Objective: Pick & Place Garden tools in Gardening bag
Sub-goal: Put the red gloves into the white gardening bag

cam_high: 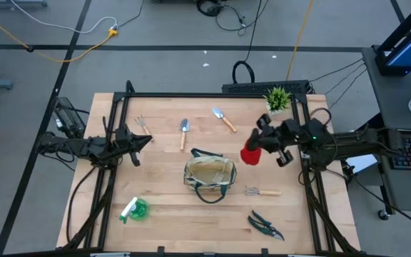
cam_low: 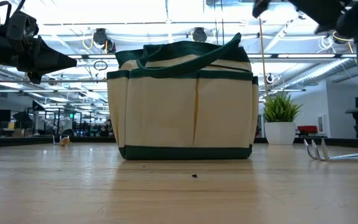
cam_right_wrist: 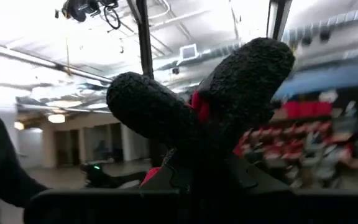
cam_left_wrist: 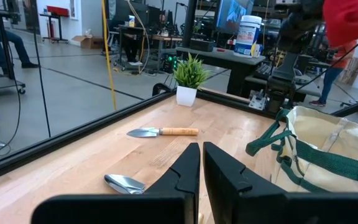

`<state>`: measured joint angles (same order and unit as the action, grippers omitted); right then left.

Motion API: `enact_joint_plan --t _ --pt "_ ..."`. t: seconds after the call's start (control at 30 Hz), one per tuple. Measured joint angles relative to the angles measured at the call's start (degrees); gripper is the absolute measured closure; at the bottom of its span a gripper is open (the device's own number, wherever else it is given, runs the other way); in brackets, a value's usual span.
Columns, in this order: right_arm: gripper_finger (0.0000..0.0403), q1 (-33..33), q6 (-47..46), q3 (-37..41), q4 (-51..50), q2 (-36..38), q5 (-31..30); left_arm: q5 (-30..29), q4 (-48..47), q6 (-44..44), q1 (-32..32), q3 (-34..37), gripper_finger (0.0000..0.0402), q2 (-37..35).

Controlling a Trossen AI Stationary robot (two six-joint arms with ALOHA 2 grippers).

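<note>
The right tool [cam_high: 262, 146] is gripping the red-and-black item [cam_high: 251, 155], jaws pinched narrow on a fold of it, and is carrying it in the air just to the plant side of the gardening bag [cam_high: 209, 176]. In the right wrist view the item's dark fuzzy parts [cam_right_wrist: 197, 102] are splaying out past the tool's fingers with only a sliver of red caught between them, so the hold is looking slight; a quick swing could be shaking it loose before it is over the bag's mouth.

The bag is standing upright in the middle of the tabletop [cam_high: 163, 221], its looped green handles [cam_low: 185, 53] arching across the opening. Those loops are the likeliest snag: soft, floppy cloth coming down on them may be hanging up outside rather than dropping in, or the descending arm may be nudging the light bag and tipping it.

The left tool [cam_high: 130, 141] is waiting, jaws fully together and empty, well away from the bag on the side opposite the plant. The trowels [cam_high: 224, 119], fork, small rake [cam_high: 261, 191], shears [cam_high: 265, 224] and green-and-white item [cam_high: 135, 209] are lying around the bag, not yet packed
</note>
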<state>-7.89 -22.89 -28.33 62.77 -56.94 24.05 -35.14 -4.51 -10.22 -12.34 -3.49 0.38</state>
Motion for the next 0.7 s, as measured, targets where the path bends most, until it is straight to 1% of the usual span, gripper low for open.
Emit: enact_joint_plan --t 0.07,0.27,0.37,0.47,0.6,0.7 --pt "0.0381 0.30 -3.80 -4.04 -5.68 -2.41 -0.01 0.00 0.00 0.00 -0.02 0.00 0.0378 0.00" --pt "0.0381 0.58 -13.31 -16.96 -30.92 -8.69 0.17 0.00 0.00 0.00 -0.02 0.00 0.0378 0.00" --pt "0.0382 0.58 -15.88 -21.60 -39.73 -10.71 0.18 0.02 0.00 0.00 0.00 0.00 0.0378 0.00" --pt "0.0382 1.01 -17.57 -25.47 -45.97 -12.28 -0.71 0.01 0.01 0.00 -0.02 0.00 0.0378 0.00" --pt "0.0382 2.16 -19.75 -29.79 -53.42 -13.72 -6.02 0.02 0.02 -0.07 -0.02 0.00 0.0378 -0.02" --pt "0.0382 3.22 -20.74 -32.50 -56.69 -14.25 -10.48 0.00 0.00 -0.06 0.00 0.00 0.0378 -0.02"
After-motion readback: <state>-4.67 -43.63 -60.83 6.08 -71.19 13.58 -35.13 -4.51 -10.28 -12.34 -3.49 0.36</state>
